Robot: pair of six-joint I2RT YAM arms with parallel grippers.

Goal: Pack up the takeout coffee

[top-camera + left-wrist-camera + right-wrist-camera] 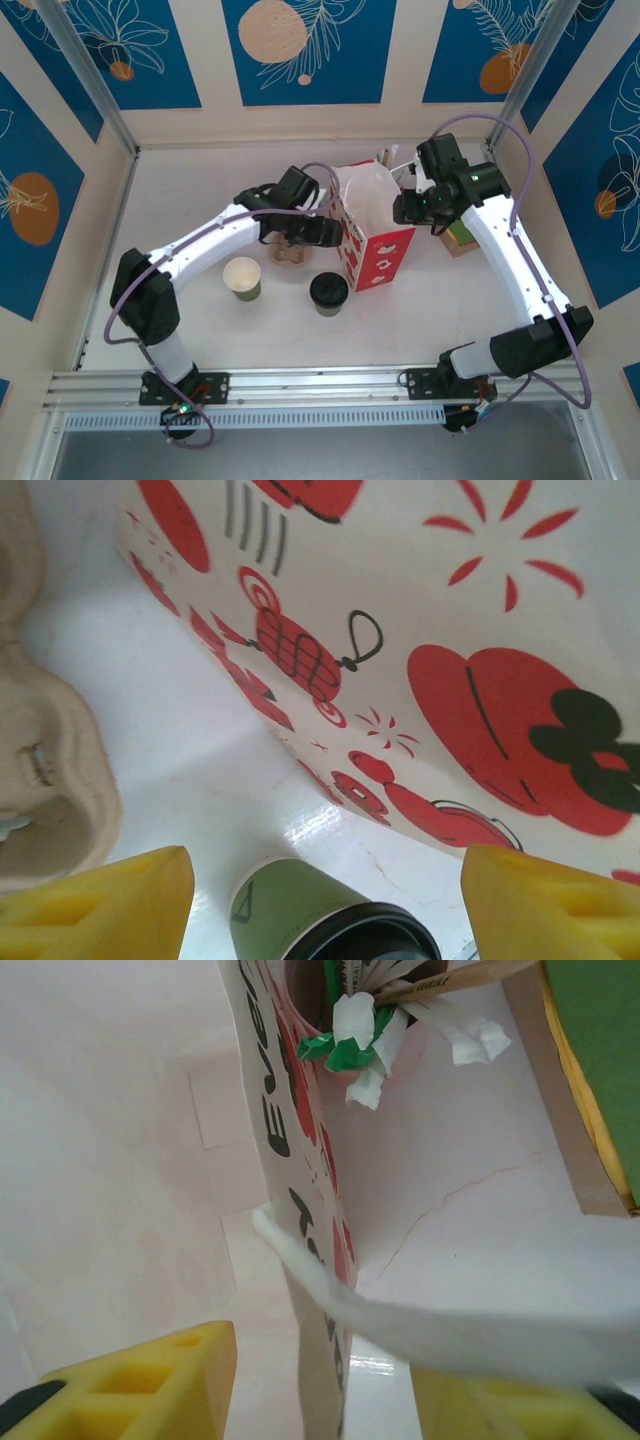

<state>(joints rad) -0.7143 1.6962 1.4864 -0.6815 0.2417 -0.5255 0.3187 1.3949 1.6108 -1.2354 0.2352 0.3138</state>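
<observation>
So far nothing is packed: the bag is open and the coffee sits outside it.
Left gripper (322, 232), pads wide apart and empty, hangs just beside the left face of the red-and-white bag (375, 250) at frame centre. Right gripper (407, 208), jaws parted, straddles the bag's upper right rim, apparently without pinching it. The takeout coffee (329, 292), lid on, stands on the table (200, 330) just left of the bag's lower left corner, with the lidless cup (243, 277) further left. Grasping the coffee and lowering it into the bag are both left to do.
</observation>
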